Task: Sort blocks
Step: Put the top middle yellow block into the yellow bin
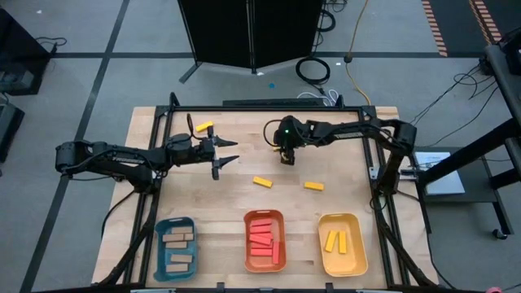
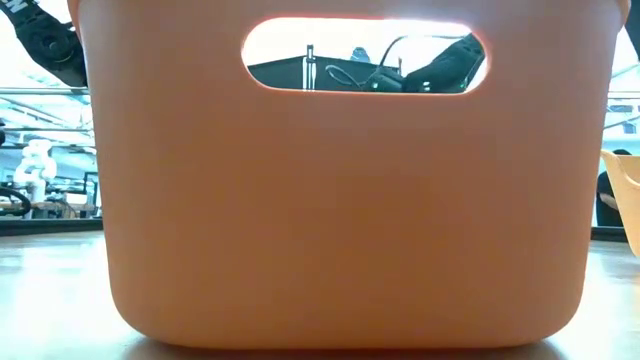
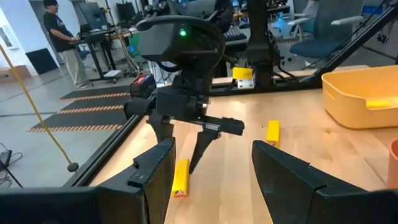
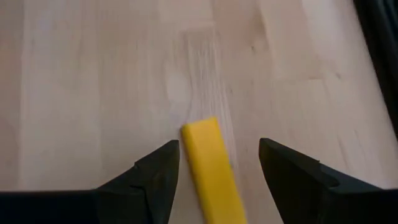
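High view first: wooden table (image 1: pixel 244 138) with three trays lined up along the near edge. Blue tray (image 1: pixel 176 248) has the tan blocks (image 1: pixel 180 242) in it, orange tray (image 1: pixel 265 241) has the red blocks (image 1: pixel 262 241), and the yellow tray (image 1: pixel 342 243) holds two yellow blocks (image 1: pixel 337 241) so far.

Three yellow ones are loose on the table from what I can see up there: one near the far left corner (image 1: pixel 203 127), one around the middle (image 1: pixel 262 181), and one a bit to the right of that (image 1: pixel 314 185).

Left gripper (image 1: pixel 230 152) is hovering over the left-middle of the table, fingers spread wide, nothing in them. Its wrist view looks across at the other arm, with two loose yellow blocks on the wood in front of it.

Right gripper (image 1: pixel 286 159) is pointed down over the far-middle of the table. Its wrist view is the interesting one: fingers (image 4: pixel 155 177) spread apart with a yellow block (image 4: pixel 211 168) lying flat on the wood right between them, angled a little. Neither finger is touching it, so it's straddling the block, not pinching it. I can't pick that block out from above, the gripper covers the spot.

Low view is pretty much useless, the orange tray's wall fills almost all of it, and you only get a peek of arm through the handle slot.
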Robot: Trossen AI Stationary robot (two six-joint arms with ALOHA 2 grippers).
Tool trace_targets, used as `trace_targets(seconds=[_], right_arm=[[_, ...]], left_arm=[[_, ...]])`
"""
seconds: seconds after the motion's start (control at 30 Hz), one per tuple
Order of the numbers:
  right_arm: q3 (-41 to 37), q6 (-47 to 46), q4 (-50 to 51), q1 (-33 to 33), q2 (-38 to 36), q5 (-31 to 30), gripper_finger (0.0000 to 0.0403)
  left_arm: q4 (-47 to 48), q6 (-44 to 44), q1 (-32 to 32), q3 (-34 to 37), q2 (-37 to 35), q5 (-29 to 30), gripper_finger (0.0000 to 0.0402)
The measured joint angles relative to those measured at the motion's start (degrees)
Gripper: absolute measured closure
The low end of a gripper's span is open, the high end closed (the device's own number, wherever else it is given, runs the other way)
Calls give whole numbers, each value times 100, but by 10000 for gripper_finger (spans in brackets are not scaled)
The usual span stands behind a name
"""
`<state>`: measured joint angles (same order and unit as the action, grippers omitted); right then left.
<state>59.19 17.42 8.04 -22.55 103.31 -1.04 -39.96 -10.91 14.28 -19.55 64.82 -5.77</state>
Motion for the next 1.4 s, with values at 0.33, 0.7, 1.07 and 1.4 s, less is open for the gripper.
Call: trace_targets(seconds=[0.33, 0.7, 1.07, 1.4], right_arm=[[89, 544, -19, -146, 280, 521, 188], [91, 336, -33, -365, 604, 896, 188], [91, 258, 46, -356, 601, 898, 268], [284, 231, 303, -360, 577, 802, 311]], left_arm=[[425, -2, 0, 0, -2, 28, 191], [510, -2, 0, 1, -1, 47, 191], [753, 1, 0, 2, -2, 19, 191], [753, 6, 0, 2, -2, -16, 191]])
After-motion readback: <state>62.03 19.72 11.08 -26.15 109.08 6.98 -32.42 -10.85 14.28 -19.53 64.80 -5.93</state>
